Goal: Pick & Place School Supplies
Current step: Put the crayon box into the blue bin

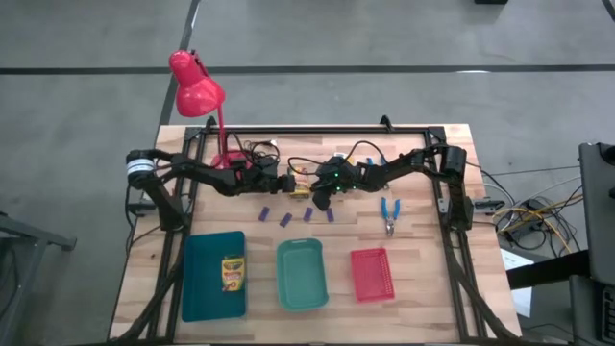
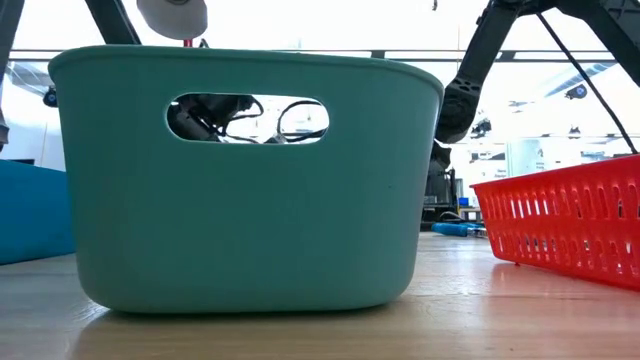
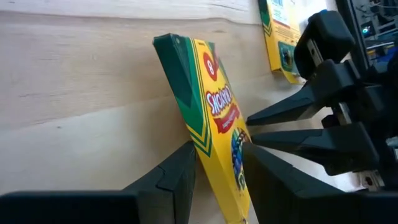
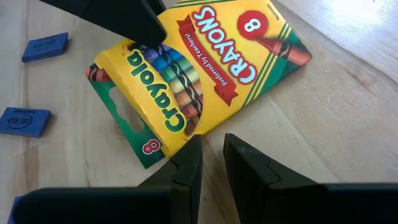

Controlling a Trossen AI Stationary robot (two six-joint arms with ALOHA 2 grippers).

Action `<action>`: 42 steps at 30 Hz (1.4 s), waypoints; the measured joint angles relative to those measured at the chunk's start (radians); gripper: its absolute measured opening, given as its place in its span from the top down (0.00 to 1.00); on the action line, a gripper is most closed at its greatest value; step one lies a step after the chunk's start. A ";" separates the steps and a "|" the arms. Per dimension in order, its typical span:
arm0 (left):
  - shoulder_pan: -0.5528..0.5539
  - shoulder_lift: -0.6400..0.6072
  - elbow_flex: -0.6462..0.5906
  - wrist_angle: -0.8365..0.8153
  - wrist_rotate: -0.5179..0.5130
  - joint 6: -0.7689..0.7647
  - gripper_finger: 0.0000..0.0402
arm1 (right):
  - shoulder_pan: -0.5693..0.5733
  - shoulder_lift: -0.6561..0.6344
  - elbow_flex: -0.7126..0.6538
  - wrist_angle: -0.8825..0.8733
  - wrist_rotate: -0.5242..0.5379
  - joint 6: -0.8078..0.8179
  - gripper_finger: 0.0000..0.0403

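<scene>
Across the pale wooden table (image 1: pixel 423 279) we note concrete floor around, bright windows beyond — left gripper (image 3: pixel 217 168) clamped on a tilted crayon box (image 3: pixel 211 118) mid-table, right gripper (image 4: pixel 211 158) narrowed, empty, beside another crayon box (image 4: pixel 199 68), a third in the blue tray (image 1: pixel 197 288).

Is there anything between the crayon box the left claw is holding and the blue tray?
Yes. The left gripper is shut on the yellow-green crayon box; small blue blocks lie on the wooden table between it and the dark teal plastic tray.
</scene>
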 joint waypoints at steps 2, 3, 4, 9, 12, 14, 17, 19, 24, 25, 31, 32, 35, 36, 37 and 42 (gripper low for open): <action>0.002 -0.001 0.000 0.000 0.000 0.000 0.66 | 0.000 0.000 0.000 0.000 0.000 0.000 0.83; 0.002 -0.001 0.000 0.006 0.000 0.000 0.66 | 0.000 0.000 0.000 0.000 0.000 0.000 0.83; 0.002 -0.001 0.000 0.018 0.000 0.000 0.66 | 0.000 0.000 0.000 0.001 0.000 0.000 0.83; 0.002 0.001 0.004 0.034 0.000 0.001 0.69 | 0.000 0.000 0.000 0.002 0.000 -0.004 0.83; 0.002 0.001 0.004 0.033 0.001 0.001 0.75 | 0.000 0.000 0.001 0.002 0.000 -0.005 0.83; 0.002 0.001 0.003 0.032 0.001 0.001 0.80 | 0.000 0.000 0.001 0.002 0.000 -0.005 0.83; 0.002 0.001 0.003 0.034 0.001 0.001 0.87 | 0.000 0.000 0.001 0.002 0.000 -0.008 0.83; 0.002 0.001 0.003 0.034 0.001 0.000 0.91 | 0.000 0.000 0.001 0.002 0.000 -0.008 0.83; 0.002 0.001 0.003 0.034 0.001 -0.002 0.91 | 0.000 0.000 0.001 0.002 0.000 -0.007 0.83; 0.002 0.001 0.003 0.034 0.001 -0.004 0.90 | 0.000 0.000 0.001 0.002 0.000 -0.007 0.83; 0.002 0.001 0.003 0.034 0.002 -0.006 0.89 | 0.000 -0.005 0.002 0.001 0.000 0.003 0.83; 0.002 0.001 0.003 0.034 0.002 -0.006 0.89 | 0.000 -0.008 0.002 0.000 0.000 0.003 0.83; 0.002 0.001 0.003 0.034 0.003 -0.006 0.91 | 0.000 -0.026 0.001 -0.006 0.000 0.007 0.83; 0.002 0.001 0.003 0.034 0.004 -0.007 0.91 | 0.000 -0.039 0.001 -0.006 0.001 0.008 0.83; 0.002 0.001 0.003 0.034 0.004 -0.007 0.91 | 0.000 -0.053 0.000 -0.006 0.002 0.008 0.83; 0.002 0.001 0.003 0.034 0.004 -0.019 0.91 | 0.000 -0.133 0.001 -0.079 0.075 -0.019 0.83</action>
